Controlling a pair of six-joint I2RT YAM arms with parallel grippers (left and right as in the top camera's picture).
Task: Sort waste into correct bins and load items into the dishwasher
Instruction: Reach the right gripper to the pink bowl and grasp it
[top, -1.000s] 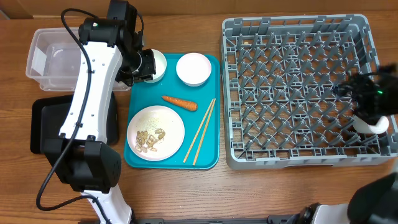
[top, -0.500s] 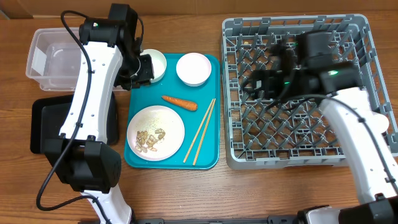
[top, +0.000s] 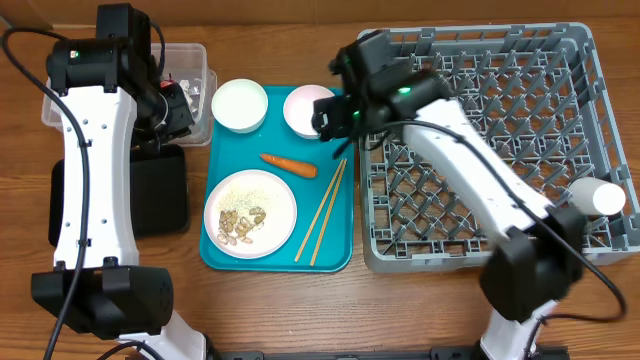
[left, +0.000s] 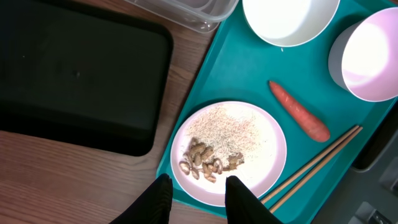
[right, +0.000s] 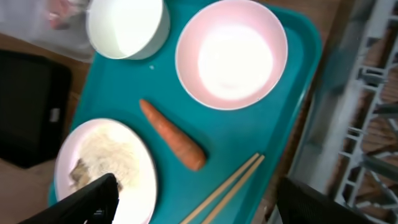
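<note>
Carrot (top: 288, 164) lies alone on the teal tray (top: 228, 160) near the middle of the overhead frame. It sits below the two bowls and above and to the right of the plate (top: 250, 212), touching none of them. On the plate, beige peanut scraps (top: 243, 224) sit in the lower half and white crumbs (top: 255, 190) are spread above them. A pair of chopsticks (top: 322, 210) lies side by side on a slant along the tray's right side, just beside the plate.

At the tray's upper left corner stands a white bowl (top: 240, 105). Just to its right is a pinkish bowl (top: 303, 108), whose right edge is covered from overhead by the right arm.

On the worktop (top: 420, 310) at the upper left of the frame sits the clear tub (top: 60, 100). A crumpled foil wrapper (top: 186, 76) lies in its right end, small and hard to make out. Just below the tub is the black tray (top: 150, 205). The grey dish rack (top: 495, 150) fills the right of the frame, and a white cup (top: 597, 197) rests in it near the right wall, low down.

The left tool (top: 172, 100) hangs over the tub's lower right corner. In its wrist view the fingers (left: 158, 199) stand a little apart with nothing between them. The right tool (right: 198, 186) hangs over the tray's upper right part beside the pinkish bowl, its fingers spread wide and empty.
</note>
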